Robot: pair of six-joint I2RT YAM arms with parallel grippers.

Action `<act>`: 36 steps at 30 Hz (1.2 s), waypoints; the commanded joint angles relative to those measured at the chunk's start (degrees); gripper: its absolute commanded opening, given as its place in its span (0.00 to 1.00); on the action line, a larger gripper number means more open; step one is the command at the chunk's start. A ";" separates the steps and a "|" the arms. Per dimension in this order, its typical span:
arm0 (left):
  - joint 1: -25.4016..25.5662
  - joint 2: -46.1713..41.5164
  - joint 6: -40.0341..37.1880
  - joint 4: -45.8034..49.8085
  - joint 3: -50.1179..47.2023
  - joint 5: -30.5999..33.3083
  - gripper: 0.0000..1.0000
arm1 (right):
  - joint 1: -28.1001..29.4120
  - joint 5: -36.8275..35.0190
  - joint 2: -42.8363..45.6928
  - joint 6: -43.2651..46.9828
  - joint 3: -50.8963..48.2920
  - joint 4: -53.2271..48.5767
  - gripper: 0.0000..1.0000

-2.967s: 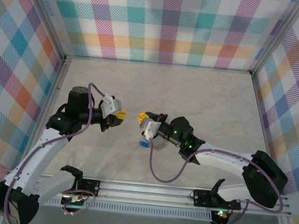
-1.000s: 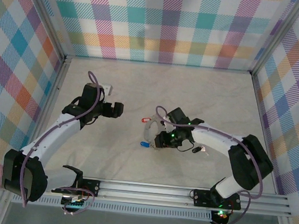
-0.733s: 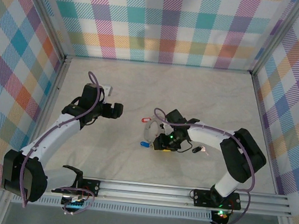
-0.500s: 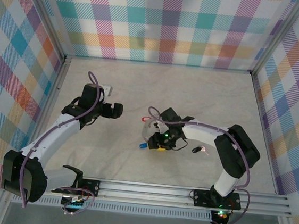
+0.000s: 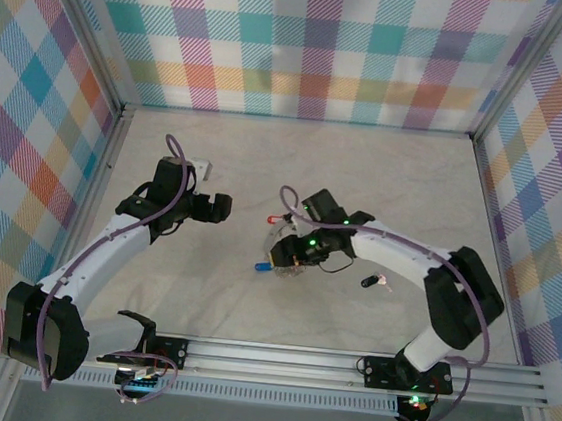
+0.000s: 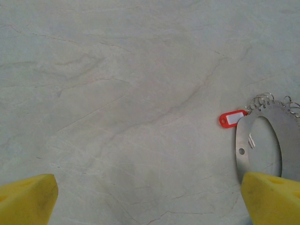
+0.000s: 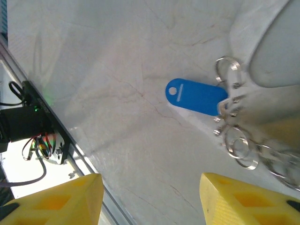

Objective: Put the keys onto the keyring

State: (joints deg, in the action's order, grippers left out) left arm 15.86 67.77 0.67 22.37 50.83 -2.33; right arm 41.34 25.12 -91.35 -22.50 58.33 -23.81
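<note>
The keyring [image 5: 280, 239] is a silvery loop lying mid-table, with a thin chain of small rings [image 6: 262, 98]. In the left wrist view the keyring [image 6: 241, 138] lies by my right fingertip, the red-headed key [image 6: 233, 118] touching its far edge. That red key [image 5: 276, 220] sits just beyond the loop. The black-headed key [image 5: 367, 280] lies apart to the right. My right gripper [image 5: 288, 259] hovers over the loop's near side, and in its own view my right gripper [image 7: 150, 197] is open, nothing between the fingers. My left gripper [image 5: 223, 207] [image 6: 150, 199] is wide open over bare table, left of the loop.
A blue tag [image 5: 261, 267] [image 7: 196, 97] hangs on the chain [image 7: 232, 136] at the loop's near left. A metal rail [image 5: 345, 363] runs along the table's near edge. Checked walls enclose the left, back and right sides.
My right gripper has shifted toward the table's near side over the keyring, and its jaws have spread wider. The blue tag slid a little left. The left arm has moved lower and opened its gripper.
</note>
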 commanded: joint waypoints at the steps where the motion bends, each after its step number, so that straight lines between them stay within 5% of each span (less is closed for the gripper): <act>1: -0.48 -0.80 0.37 -0.50 0.22 -1.63 1.00 | -4.37 -5.21 1.61 2.46 -3.12 -4.54 0.51; 12: -0.48 -0.80 0.37 -0.08 0.25 -1.69 1.00 | -5.41 -2.54 -5.06 2.46 -3.28 -1.00 0.53; 23: -0.47 -0.14 -0.01 -0.34 0.11 -2.04 1.00 | 0.93 6.38 -9.07 3.56 2.91 0.24 0.54; 36: -0.38 -0.18 0.55 -0.41 0.20 -2.92 1.00 | -3.02 -5.74 -3.11 5.40 0.07 -4.02 0.57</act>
State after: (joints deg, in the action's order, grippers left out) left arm 15.86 67.77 0.67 22.37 50.83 -4.01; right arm 39.29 22.46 -94.76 -18.31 60.20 -26.65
